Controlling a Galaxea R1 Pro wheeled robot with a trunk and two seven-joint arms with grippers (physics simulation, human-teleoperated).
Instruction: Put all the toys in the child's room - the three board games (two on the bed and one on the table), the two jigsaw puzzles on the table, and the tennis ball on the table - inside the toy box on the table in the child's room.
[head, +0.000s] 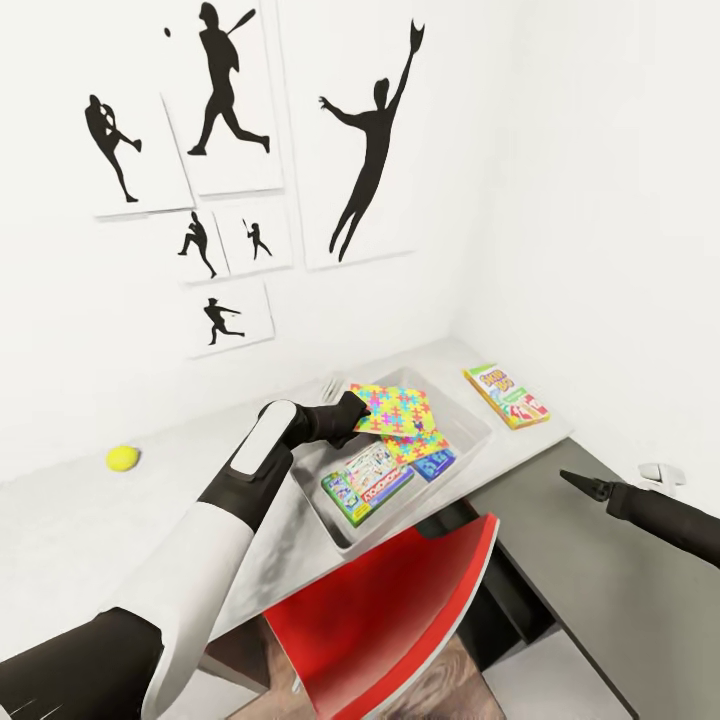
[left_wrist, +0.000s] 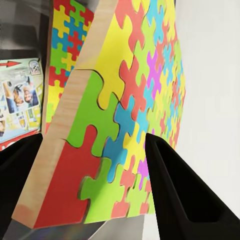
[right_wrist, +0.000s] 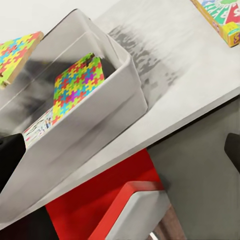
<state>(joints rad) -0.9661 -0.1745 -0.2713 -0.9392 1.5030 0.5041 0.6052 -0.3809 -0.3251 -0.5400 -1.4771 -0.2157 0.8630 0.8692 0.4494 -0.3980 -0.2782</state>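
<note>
Between our left gripper's (left_wrist: 90, 190) fingers sits a jigsaw puzzle (left_wrist: 125, 110), clamped above the toy box (head: 470, 425).

walls: white, meeting in a corner
posters (head: 240, 130): six white sheets with black baseball silhouettes, on the wall beyond the tools
chair (head: 400, 610): red seat, pale underside, below and between the tools
floor (head: 450, 690): brown, patch under the chair
light: bright, even, soft shadows
</note>
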